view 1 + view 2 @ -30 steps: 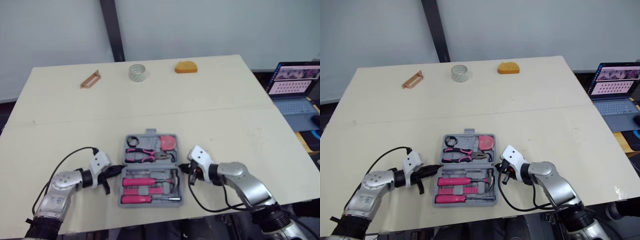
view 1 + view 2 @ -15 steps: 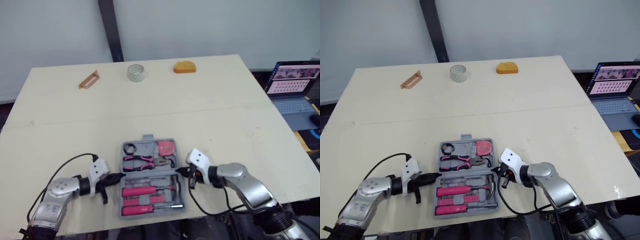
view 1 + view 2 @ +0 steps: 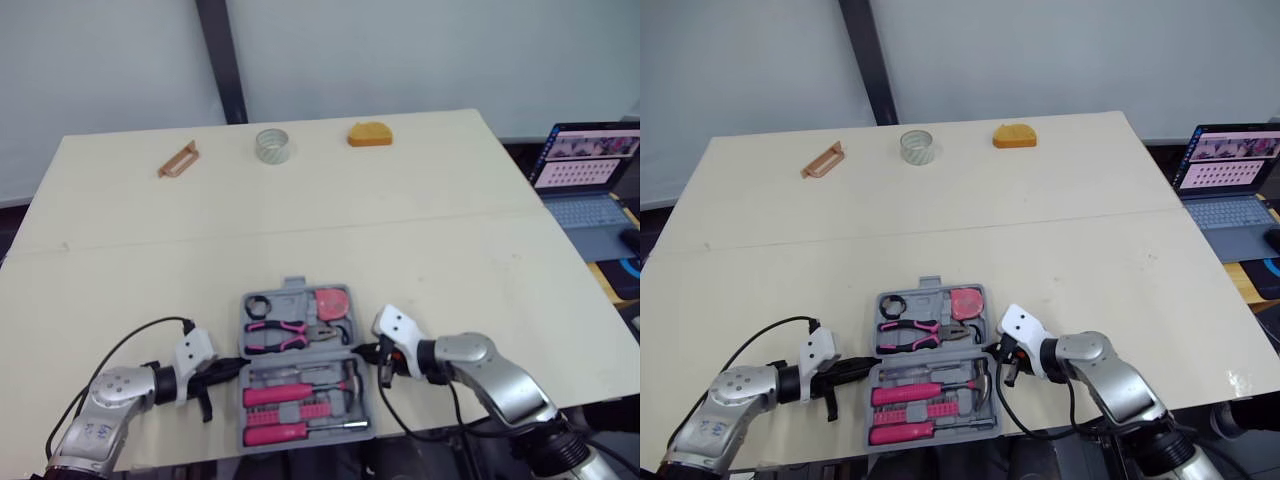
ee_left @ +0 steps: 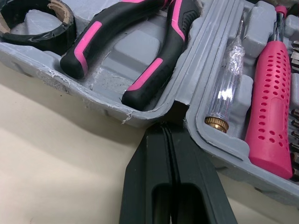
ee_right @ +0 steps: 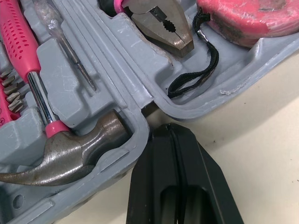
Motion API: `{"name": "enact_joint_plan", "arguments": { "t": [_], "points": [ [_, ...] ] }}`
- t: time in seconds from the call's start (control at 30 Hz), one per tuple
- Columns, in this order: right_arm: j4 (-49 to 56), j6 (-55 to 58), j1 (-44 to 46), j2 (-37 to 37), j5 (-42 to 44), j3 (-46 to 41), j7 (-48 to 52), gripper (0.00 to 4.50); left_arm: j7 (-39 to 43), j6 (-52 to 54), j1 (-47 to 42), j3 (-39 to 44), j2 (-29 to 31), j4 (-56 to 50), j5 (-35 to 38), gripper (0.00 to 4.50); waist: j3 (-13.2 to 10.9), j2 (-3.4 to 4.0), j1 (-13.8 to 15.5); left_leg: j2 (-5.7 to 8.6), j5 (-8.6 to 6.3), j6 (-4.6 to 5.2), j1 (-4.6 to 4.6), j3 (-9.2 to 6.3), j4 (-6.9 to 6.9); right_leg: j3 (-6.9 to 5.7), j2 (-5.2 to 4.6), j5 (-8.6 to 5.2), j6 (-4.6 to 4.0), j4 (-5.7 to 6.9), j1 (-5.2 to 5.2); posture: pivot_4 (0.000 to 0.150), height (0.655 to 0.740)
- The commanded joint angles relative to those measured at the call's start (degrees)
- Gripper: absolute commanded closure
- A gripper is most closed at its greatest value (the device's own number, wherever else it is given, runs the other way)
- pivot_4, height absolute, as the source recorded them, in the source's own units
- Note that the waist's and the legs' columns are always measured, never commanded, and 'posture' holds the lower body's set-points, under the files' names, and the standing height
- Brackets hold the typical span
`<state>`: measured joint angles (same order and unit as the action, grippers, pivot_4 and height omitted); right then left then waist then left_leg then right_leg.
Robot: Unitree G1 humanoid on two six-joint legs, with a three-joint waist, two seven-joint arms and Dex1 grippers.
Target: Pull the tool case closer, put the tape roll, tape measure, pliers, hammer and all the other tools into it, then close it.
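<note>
pulling the tool case [image 3: 293, 290] closer looks like the step in hand — it lies open between the left gripper [image 3: 235, 367] and right gripper [image 3: 362, 352], both clenched empty at its hinge notches [image 4: 175, 109]; next, likely folding it shut.
</note>
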<state>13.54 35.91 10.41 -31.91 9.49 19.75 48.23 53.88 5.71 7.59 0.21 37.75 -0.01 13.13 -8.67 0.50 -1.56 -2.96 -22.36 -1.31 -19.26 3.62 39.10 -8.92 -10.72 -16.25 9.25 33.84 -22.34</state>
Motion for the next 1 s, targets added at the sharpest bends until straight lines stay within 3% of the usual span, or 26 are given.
{"name": "enact_joint_plan", "arguments": {
  "t": [0.03, 1.0],
  "points": [
    [1.2, -0.51, 0.41, 0.09, 0.43, 0.43, 0.77, 4.5, 0.73, 0.33, 1.55, -0.29, 0.76, -0.02, -0.34, 4.49, 0.0, 0.0, 0.0, 0.0, 0.0, 0.0, 0.0, 0.0, 0.0, 0.0, 0.0, 0.0, 0.0, 0.0, 0.0, 0.15, 0.74],
    [1.04, -0.43, 0.56, 0.41, 0.23, 0.82, 0.71, 4.5, 0.73, -0.85, 1.91, -0.6, 0.33, 1.14, -0.35, 4.49, 0.0, 0.0, -0.02, 0.0, 0.0, 0.0, 0.0, 0.01, 0.0, 0.0, 0.0, 0.0, 0.0, 0.0, 0.0, 0.15, 0.74]
  ]
}}
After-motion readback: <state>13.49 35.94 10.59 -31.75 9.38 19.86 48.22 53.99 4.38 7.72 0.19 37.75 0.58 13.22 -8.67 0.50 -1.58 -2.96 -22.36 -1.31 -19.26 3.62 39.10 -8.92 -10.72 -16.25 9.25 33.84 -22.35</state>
